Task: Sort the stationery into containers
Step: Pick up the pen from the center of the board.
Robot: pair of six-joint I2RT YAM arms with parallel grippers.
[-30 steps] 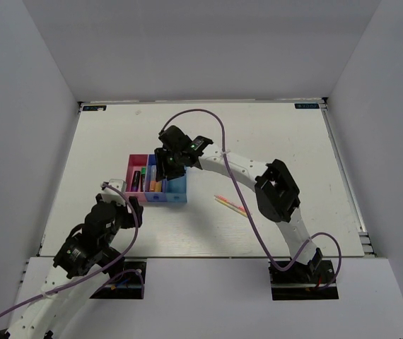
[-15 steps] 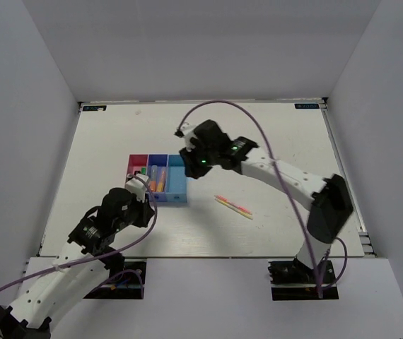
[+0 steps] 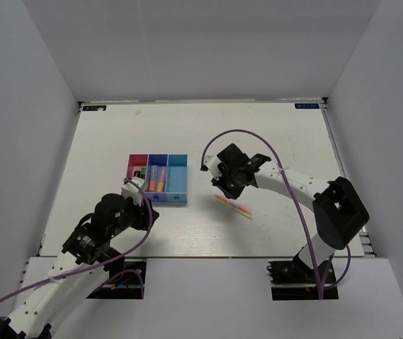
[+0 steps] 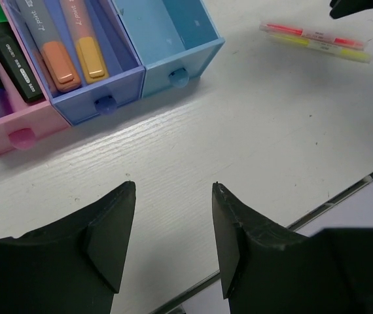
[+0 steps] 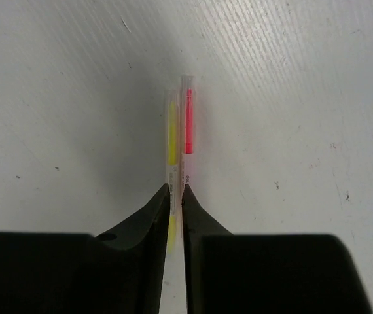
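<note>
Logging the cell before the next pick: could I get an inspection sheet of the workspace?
Surface: white table, faint scuffs.
Job's things: pink bin holds a green-capped marker and something purple; dark blue bin holds two orange-capped highlighters; light blue bin empty; yellow pen and pink pen lie side by side on the table.
Clutter: nothing seen.
Grippers: left gripper open, holding nothing; right gripper nearly shut over the two pens.
Cables: purple cable loops off each arm.
Surroundings: white walls.
</note>
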